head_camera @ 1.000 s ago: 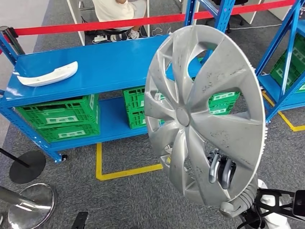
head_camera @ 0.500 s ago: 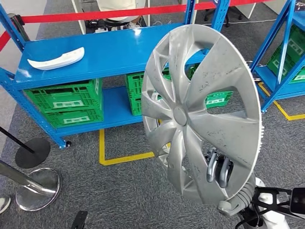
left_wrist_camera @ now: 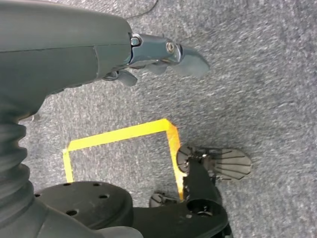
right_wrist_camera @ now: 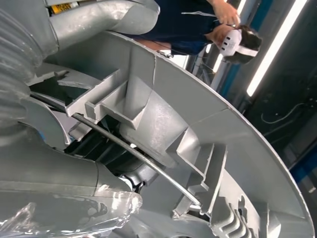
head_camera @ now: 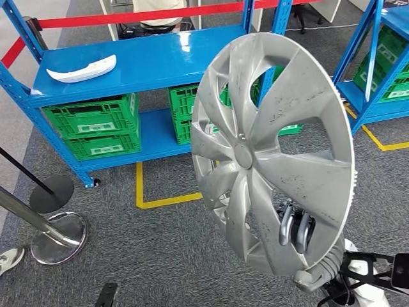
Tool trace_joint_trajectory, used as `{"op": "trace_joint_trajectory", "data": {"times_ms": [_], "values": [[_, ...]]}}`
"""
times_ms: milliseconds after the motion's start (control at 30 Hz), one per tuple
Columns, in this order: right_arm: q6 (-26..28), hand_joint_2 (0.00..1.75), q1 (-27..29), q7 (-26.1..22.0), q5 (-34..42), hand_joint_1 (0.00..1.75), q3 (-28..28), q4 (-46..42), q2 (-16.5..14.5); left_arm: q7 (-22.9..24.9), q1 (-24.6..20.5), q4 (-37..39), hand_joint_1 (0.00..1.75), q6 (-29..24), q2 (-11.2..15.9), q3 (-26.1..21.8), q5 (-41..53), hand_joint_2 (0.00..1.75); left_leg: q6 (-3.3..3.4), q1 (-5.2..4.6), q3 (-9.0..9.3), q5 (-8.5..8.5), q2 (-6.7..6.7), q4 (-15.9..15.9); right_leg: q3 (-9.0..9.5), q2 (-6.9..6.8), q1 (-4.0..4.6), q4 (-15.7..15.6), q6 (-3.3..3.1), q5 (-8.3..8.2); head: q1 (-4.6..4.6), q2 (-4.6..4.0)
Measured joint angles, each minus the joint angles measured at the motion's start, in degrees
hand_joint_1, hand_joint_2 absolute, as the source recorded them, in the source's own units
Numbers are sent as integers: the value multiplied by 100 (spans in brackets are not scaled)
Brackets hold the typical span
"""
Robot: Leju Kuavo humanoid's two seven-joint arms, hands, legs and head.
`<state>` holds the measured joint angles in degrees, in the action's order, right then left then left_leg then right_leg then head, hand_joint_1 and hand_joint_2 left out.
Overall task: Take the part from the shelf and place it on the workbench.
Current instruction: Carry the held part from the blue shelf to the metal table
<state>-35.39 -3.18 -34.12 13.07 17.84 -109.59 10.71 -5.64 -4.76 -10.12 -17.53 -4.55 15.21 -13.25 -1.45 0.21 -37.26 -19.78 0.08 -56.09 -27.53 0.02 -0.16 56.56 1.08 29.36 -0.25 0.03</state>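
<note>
Right hand (head_camera: 295, 229) grips the hubcap (head_camera: 270, 150) low on its disc, dark fingers (head_camera: 287, 225) hooked through one of the cut-out windows and curled over the front face. It holds the cover up in the air, nearly upright and slightly tilted, in front of the blue shelf (head_camera: 144, 61). From the right wrist view the ribbed back of the hubcap (right_wrist_camera: 209, 148) shows, with a thin wire ring running along its moulded clips. A person in dark clothing (right_wrist_camera: 194, 25) stands beyond it.

Left hand (left_wrist_camera: 164, 52) hangs over the grey carpet (left_wrist_camera: 261, 74) with its fingers stretched out and holding nothing; a yellow tape line (left_wrist_camera: 123, 134) runs on the floor under it.

Green crates (head_camera: 94, 125) stand on the shelf's lower level, more of them partly hidden behind the hubcap; what they hold cannot be made out. A white curved part (head_camera: 82, 69) lies on the shelf's top board, well apart from the hubcap.

The hubcap is silver plastic with swept, curved spokes around a small round hub, its face scuffed with dark marks, and fine teeth along its outer edge.
</note>
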Motion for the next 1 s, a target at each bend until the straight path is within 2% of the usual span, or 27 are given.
{"op": "trace_joint_trajectory", "data": {"times_ms": [33, 67, 100, 133, 167, 200, 233, 300, 333, 367, 400, 467, 500, 533, 567, 633, 667, 700, 733, 800, 833, 867, 900, 1000], "values": [[0, 175, 2, 1, 0, 175, 1, 0, 0, 0, 12, 0, 0, 0, 1, 0, 0, 175, -31, 7, -61, -200, -2, -151, -51, -6, -6, -1, -54, -65, -9, -1], [1, 175, 3, 1, 0, 175, 1, 0, 0, 0, 19, 0, 0, 0, 1, 0, 0, 175, -57, 13, -152, -488, -4, -417, -109, -9, -11, -2, -93, -136, -20, -1], [1, 175, 7, 1, 0, 175, 2, 0, 0, 1, 19, 0, 0, 0, -1, 0, 0, 175, -76, 13, -264, -795, -4, -784, -174, -8, -8, 2, -114, -204, -25, -1], [2, 175, 10, 1, 0, 175, 2, 1, 0, 1, 16, 0, 0, 0, -3, 0, 0, 175, -89, 13, -370, -1026, -4, -1186, -244, -6, -4, 7, -123, -271, -28, -1], [2, 175, 17, 2, 0, 175, 2, 1, 0, 1, 14, 0, 0, 0, -5, 0, 0, 175, -94, 13, -423, -1123, -4, -1498, -323, -5, 0, 12, -122, -333, -28, -1], [2, 175, 24, 2, -1, 175, 2, 2, 0, 1, 14, 0, 0, 0, -6, 0, 0, 175, -90, 12, -397, -1097, -4, -1641, -399, -5, 5, 16, -115, -386, -27, -1], [2, 175, 29, 3, -1, 175, 2, 2, 0, 1, 15, 0, 0, 0, -5, 0, 0, 175, -76, 11, -264, -979, -4, -1563, -464, -4, 9, 19, -103, -432, -28, -1], [33, 175, 32, 5, -4, 175, 1, 2, 0, 0, 12, 0, 0, -9, -1, 0, 0, 175, -18, 0, 265, -725, -1, -869, -549, -9, 15, 24, -66, -499, -29, -1], [101, 175, 31, 13, -10, 175, -4, 3, 0, -2, 9, 0, 0, -29, 5, 0, -4, 175, 16, -11, 544, -669, 3, -459, -577, -13, 26, 35, -45, -523, -28, -1], [196, 175, 29, 23, -18, 175, -20, 9, -1, -9, 6, 0, 0, -54, 13, 0, -12, 175, 48, -21, 735, -661, 5, -153, -600, -20, 37, 48, -17, -550, -27, -1], [301, 175, 26, 29, -23, 175, -50, 24, -1, -20, 5, 0, 0, -78, 21, 0, -25, 175, 74, -30, 829, -676, 5, 20, -624, -29, 46, 59, 13, -578, -26, -1], [424, 175, 16, 17, -18, 175, -147, 80, -2, -49, 23, 0, 0, -100, 32, 0, -47, 175, 133, -28, 803, -663, -6, 86, -667, -42, 47, 75, 79, -625, -25, -1], [439, 175, 10, 0, -10, 175, -203, 114, -2, -58, 39, 0, 0, -102, 39, -1, -52, 175, 170, -21, 778, -637, -10, 89, -707, -41, 40, 113, 112, -593, -20, -1], [440, 175, 4, -15, -5, 175, -256, 144, -2, -66, 55, 0, 0, -105, 48, -1, -54, 175, 213, -12, 751, -604, -11, 96, -777, -37, 32, 242, 147, -486, -13, -1], [435, 175, -1, -26, -2, 175, -299, 170, -2, -70, 67, 0, 0, -108, 56, -2, -55, 175, 249, -4, 716, -567, -11, 102, -894, -30, 23, 500, 180, -305, -9, -1], [422, 175, -3, -33, -2, 175, -342, 211, -2, -74, 77, 0, 0, -113, 75, -2, -54, 175, 285, -9, 624, -496, -14, 96, -1206, -25, 10, 1298, 234, 141, 0, -1], [415, 175, 1, -33, -3, 175, -348, 228, -2, -74, 82, 0, 0, -113, 78, -2, -54, 175, 286, -11, 577, -460, -17, 94, -1320, -25, 6, 1632, 248, 282, 0, -1], [409, 175, 6, -32, -5, 175, -351, 245, -2, -74, 89, 0, 0, -112, 80, -2, -54, 175, 280, -11, 536, -427, -24, 91, -1337, -25, 4, 1773, 255, 318, 1, -1], [405, 175, 8, -32, -6, 175, -354, 260, -2, -74, 95, 0, 0, -111, 81, -2, -54, 175, 269, -9, 502, -397, -35, 87, -1233, -25, 1, 1672, 256, 248, 1, -1], [399, 175, 3, -32, -7, 175, -364, 276, -2, -74, 99, 0, 0, -112, 81, -2, -55, 175, 229, -6, 455, -350, -66, 73, -734, -2, -17, 887, 250, -44, 0, -1], [400, 175, -3, -33, -7, 175, -370, 281, -3, -74, 96, 0, 0, -112, 84, -2, -55, 175, 203, -15, 429, -331, -81, 56, -488, 28, -23, 487, 233, -146, -1, -1], [399, 175, -8, -35, -7, 175, -378, 285, -3, -74, 92, 0, 0, -113, 86, -2, -55, 175, 175, -25, 403, -308, -92, 43, -328, 52, -25, 209, 207, -203, -7, -1], [399, 175, -10, -37, -7, 175, -383, 291, -4, -74, 92, 0, 0, -113, 89, -2, -55, 175, 146, -33, 375, -280, -100, 33, -273, 74, -19, 97, 174, -208, -9, -1], [400, 175, -9, -38, -8, 175, -390, 308, -7, -74, 108, 0, 0, -114, 98, -2, -55, 175, 59, -22, 293, -233, -111, 6, -351, 56, -3, 124, 43, -276, -8, -1]]}}
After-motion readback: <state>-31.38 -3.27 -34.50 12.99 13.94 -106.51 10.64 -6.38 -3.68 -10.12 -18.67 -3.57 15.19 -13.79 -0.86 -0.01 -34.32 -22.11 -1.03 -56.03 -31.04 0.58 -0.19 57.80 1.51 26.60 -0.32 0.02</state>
